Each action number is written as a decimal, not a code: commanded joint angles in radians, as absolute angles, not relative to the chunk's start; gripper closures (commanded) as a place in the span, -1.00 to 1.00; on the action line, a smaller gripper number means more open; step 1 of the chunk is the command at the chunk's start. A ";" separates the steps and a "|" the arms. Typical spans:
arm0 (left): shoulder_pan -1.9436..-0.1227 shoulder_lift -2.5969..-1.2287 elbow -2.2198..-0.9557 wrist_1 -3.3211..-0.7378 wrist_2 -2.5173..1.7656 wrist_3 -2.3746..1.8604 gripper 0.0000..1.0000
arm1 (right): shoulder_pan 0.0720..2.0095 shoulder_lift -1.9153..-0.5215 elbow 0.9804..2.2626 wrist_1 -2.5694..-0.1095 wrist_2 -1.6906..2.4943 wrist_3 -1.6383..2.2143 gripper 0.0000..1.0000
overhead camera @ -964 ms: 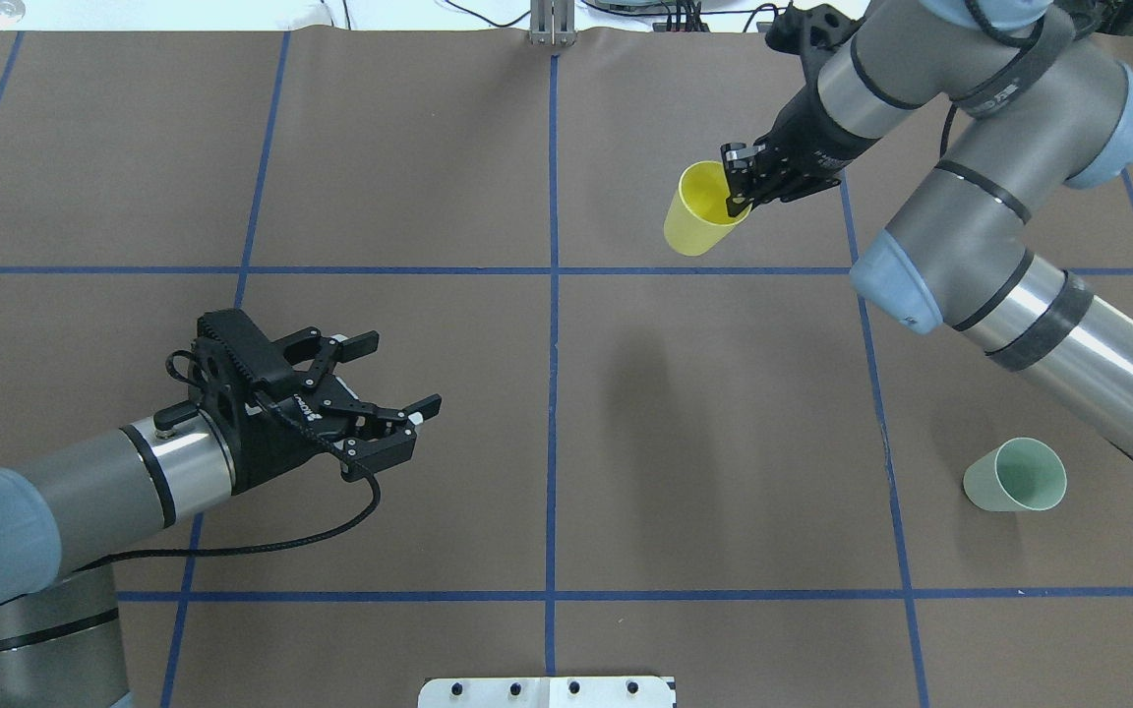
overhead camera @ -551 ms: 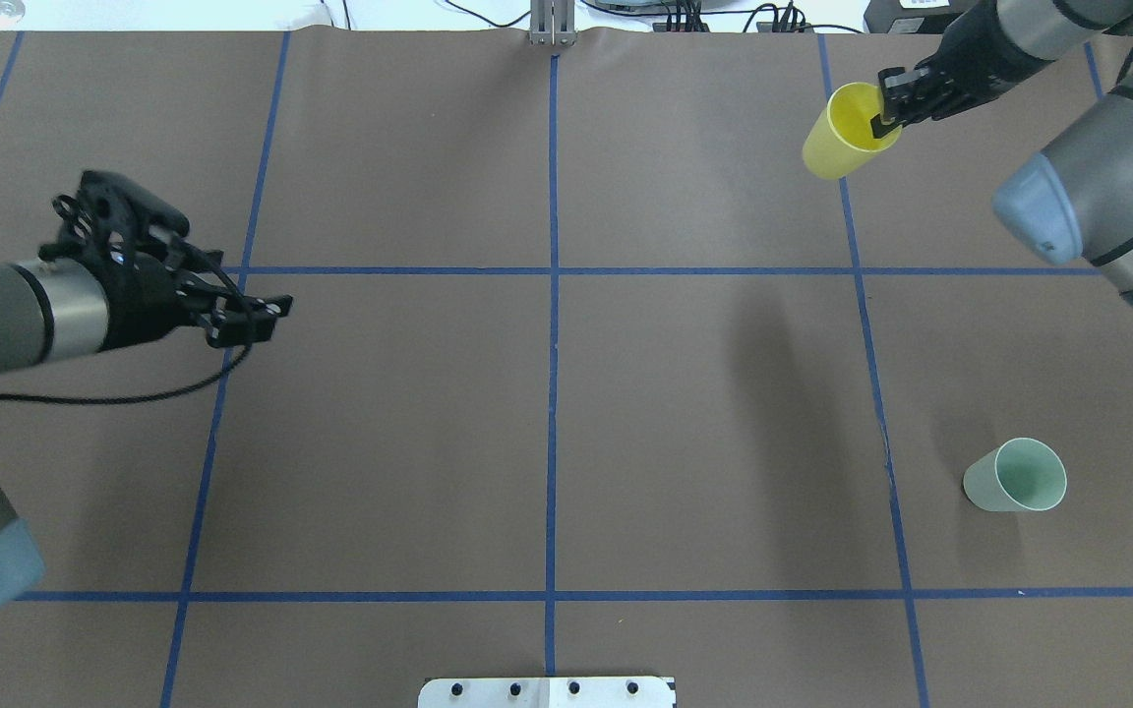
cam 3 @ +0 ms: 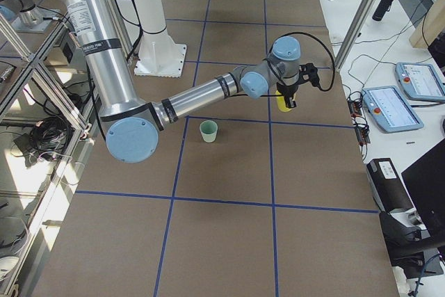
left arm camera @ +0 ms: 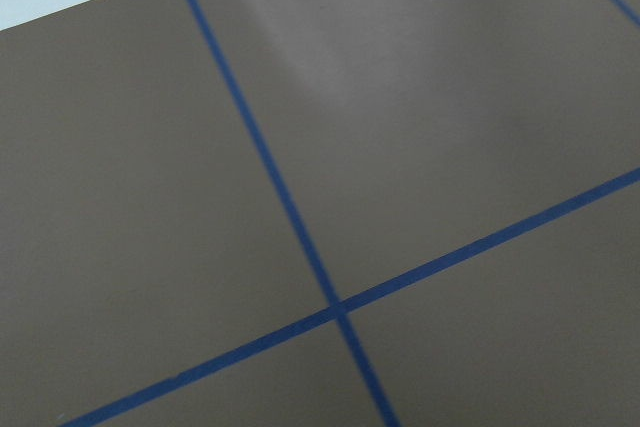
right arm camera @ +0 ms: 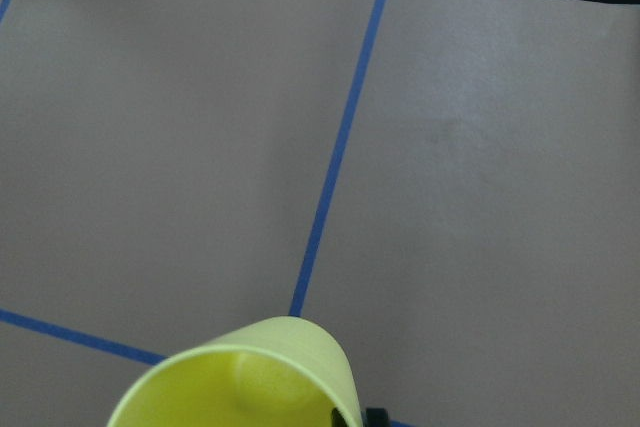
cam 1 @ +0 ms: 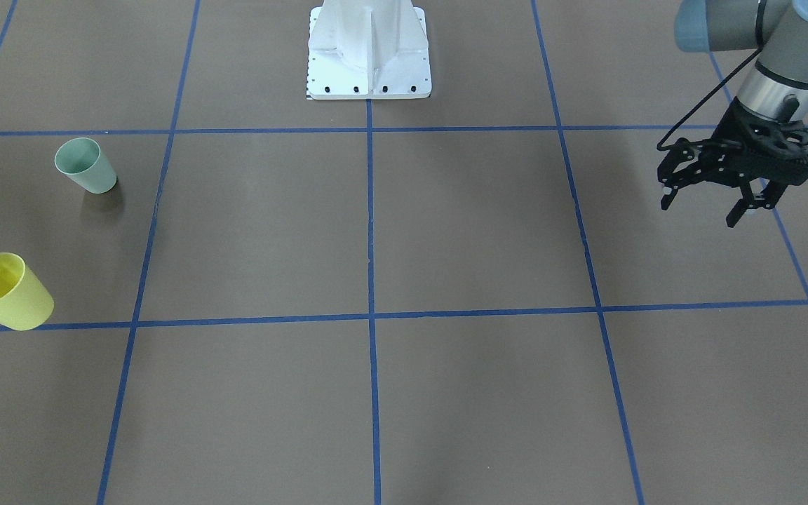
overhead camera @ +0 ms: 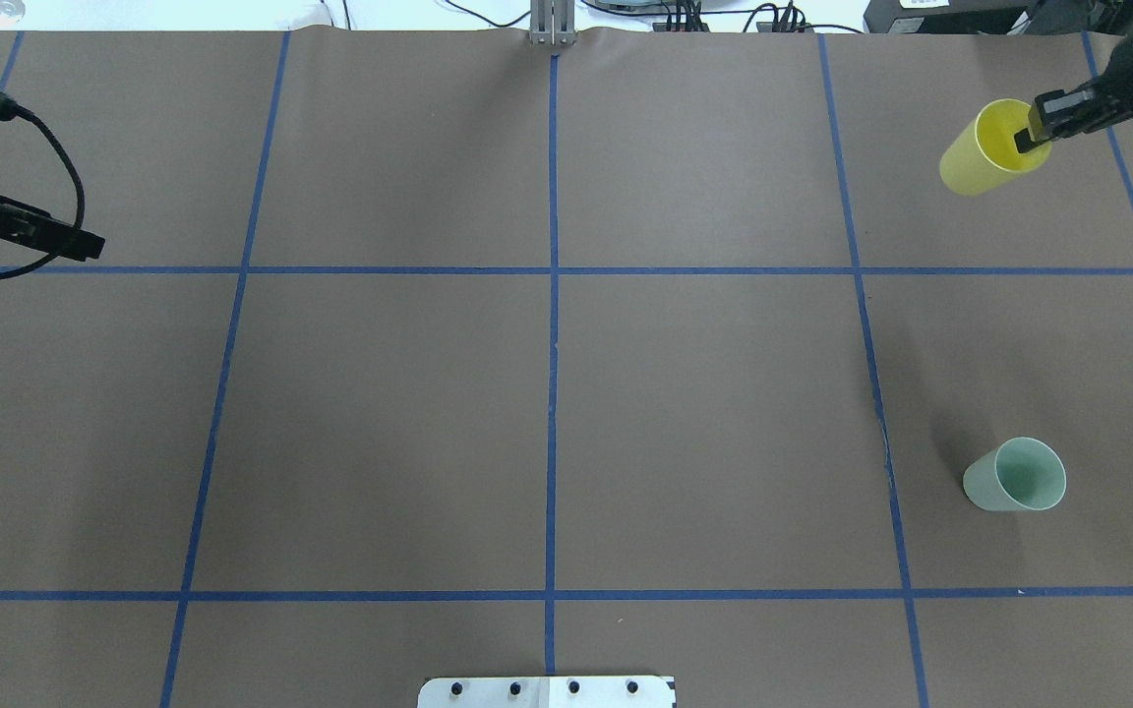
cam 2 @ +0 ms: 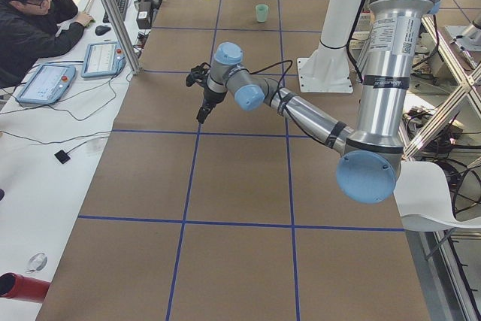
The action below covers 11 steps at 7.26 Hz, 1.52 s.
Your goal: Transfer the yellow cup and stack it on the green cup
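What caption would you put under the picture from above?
Right gripper holds the yellow cup by its rim, apart from the green cup standing on the table.

The table is covered by a brown sheet (overhead camera: 380, 423), which is divided into a grid by blue tape lines (overhead camera: 552, 393). At the far edge, black cables (overhead camera: 685, 15) are seen. Beyond it, a person (cam 2: 30, 9) is seated at a white desk (cam 2: 30, 155), where two tablets (cam 2: 46, 83) are laid.

Before you: yellow cup (overhead camera: 968, 169) smooth plastic, slight sheen; green cup (overhead camera: 1004, 482) matt plastic; table cover (overhead camera: 704, 413) matt, paper-like; tape lines (overhead camera: 552, 393) smooth.
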<state>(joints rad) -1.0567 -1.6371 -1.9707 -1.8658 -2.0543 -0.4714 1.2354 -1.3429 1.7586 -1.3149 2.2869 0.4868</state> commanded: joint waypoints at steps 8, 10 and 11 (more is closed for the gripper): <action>-1.242 -1.520 -1.890 -1.822 -2.213 -0.238 -1.00 | 1.031 -1.790 2.102 -1.367 2.298 0.482 1.00; -1.243 -1.520 -1.885 -1.822 -2.214 -0.238 -1.00 | 1.006 -1.810 2.103 -1.367 2.298 0.482 1.00; -1.243 -1.520 -1.882 -1.822 -2.214 -0.238 -1.00 | 0.999 -1.821 2.105 -1.367 2.299 0.482 1.00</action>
